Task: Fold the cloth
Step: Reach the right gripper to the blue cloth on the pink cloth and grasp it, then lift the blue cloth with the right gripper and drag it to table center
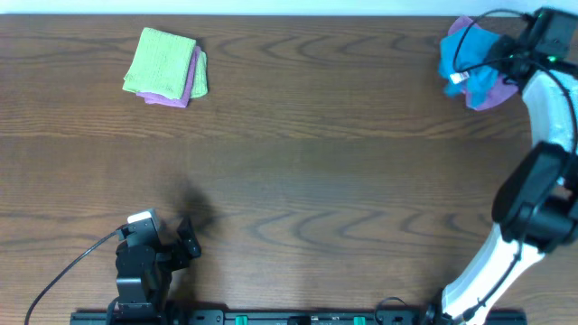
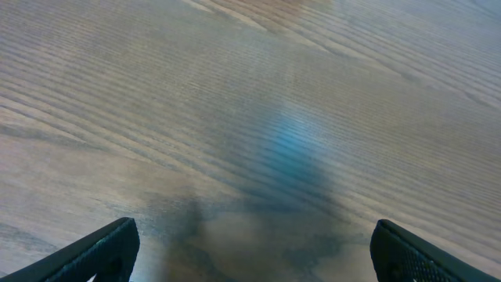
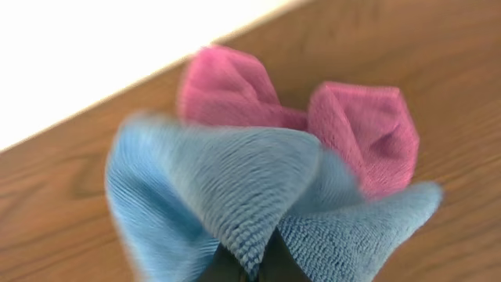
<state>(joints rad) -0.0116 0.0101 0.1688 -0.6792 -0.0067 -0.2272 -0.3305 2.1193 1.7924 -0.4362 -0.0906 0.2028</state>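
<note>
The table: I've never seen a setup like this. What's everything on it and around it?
blue cloth: one, sky blue, far right corner, bunched up
crumpled purple cloth: one, lilac to pink, right against the blue one
green cloth: two, lime green, folded, far left, one lying on the folded purple cloth and one under it
folded purple cloth: one, lilac, edges peeking out under the top green one
table: one, brown wood grain
left gripper: one, black, open over bare wood at the near left
right gripper: one, dark, shut on the blue cloth at the far right
</note>
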